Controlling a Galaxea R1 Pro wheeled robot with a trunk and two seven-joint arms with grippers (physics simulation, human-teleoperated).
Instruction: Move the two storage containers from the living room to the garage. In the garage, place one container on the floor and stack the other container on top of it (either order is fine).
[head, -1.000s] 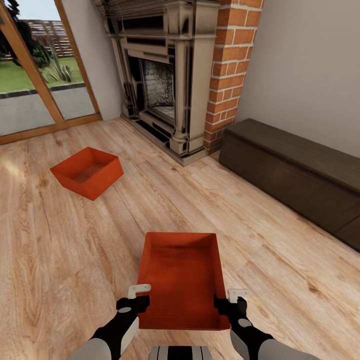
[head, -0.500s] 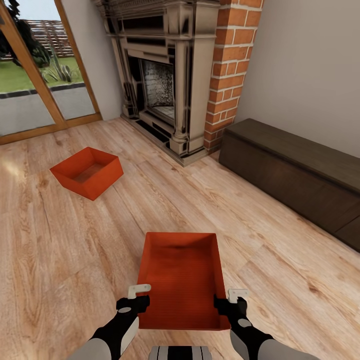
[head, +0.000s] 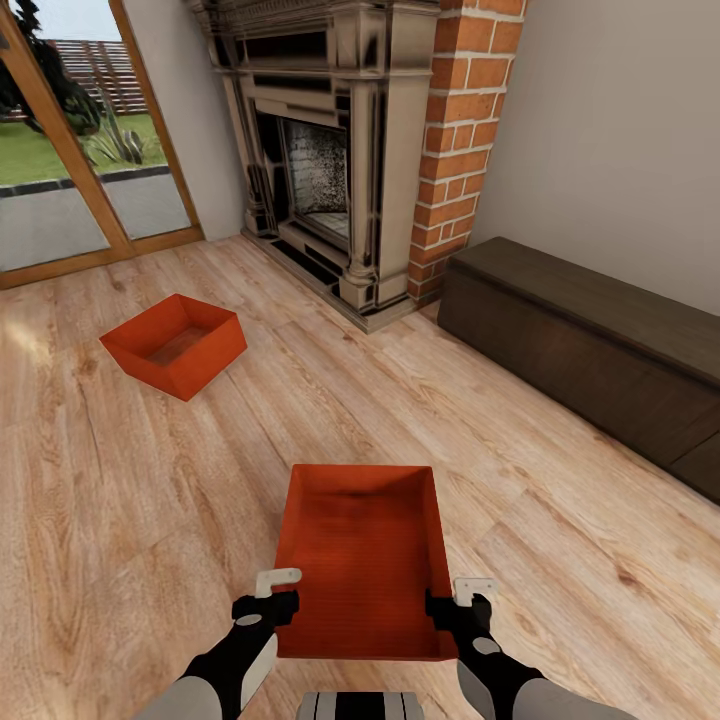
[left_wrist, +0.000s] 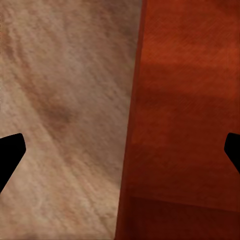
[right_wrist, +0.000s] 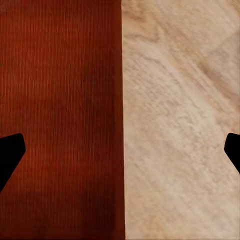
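Two orange-red storage containers rest on the living room's wood plank floor (head: 130, 500). The nearer container (head: 360, 560) lies right in front of me; the other container (head: 178, 343) sits farther off to the left. My left gripper (head: 268, 608) is at the near container's left wall and my right gripper (head: 455, 612) at its right wall. In the left wrist view the left gripper (left_wrist: 122, 150) stands open, its fingers astride the wall of the container (left_wrist: 185, 120). The right gripper (right_wrist: 120, 150) is likewise open astride the wall of the container (right_wrist: 60, 110).
An ornate fireplace (head: 320, 150) with a brick column (head: 465, 130) stands ahead. A long dark low cabinet (head: 590, 340) runs along the right wall. Wood-framed glass doors (head: 70, 170) are at the far left. Open floor lies between the two containers.
Almost nothing has moved. My right gripper has edged very slightly inward against the near container's right wall.
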